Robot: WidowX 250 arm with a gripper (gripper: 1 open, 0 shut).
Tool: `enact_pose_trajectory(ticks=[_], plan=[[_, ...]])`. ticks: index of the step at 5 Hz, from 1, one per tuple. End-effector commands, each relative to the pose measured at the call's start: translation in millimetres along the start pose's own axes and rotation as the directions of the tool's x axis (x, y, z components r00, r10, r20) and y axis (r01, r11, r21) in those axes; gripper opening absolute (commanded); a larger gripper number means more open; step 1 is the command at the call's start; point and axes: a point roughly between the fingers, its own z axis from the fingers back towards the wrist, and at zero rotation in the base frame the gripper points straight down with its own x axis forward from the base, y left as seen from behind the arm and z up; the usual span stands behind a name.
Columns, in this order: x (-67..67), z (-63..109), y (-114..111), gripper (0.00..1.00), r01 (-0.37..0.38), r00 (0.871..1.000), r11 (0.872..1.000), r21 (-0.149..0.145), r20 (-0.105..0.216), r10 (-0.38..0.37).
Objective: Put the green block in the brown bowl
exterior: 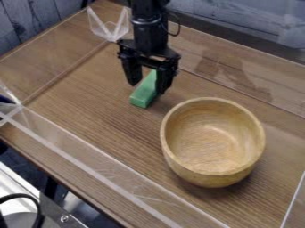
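The green block (144,92) lies flat on the wooden table, left of and slightly behind the brown bowl (213,141). My gripper (148,78) points straight down over the block's far end, open, with one black finger on either side of it. The far end of the block sits between the fingers; I cannot tell whether they touch it. The bowl stands upright at the front right and holds nothing.
Clear acrylic walls (71,151) fence the wooden table (84,98) on the front and left sides. A dark cable (18,207) lies outside the wall at the bottom left.
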Motion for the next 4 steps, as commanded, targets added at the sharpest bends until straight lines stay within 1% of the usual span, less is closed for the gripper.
enact_pose_trajectory(ticks=[1,4], plan=[[12.0,17.0,4.9,1.00,-0.007,0.997,1.000,0.010,0.079,0.007],[11.0,6.8,3.0,1.00,-0.017,0.997,1.000,0.007,0.075,0.016]])
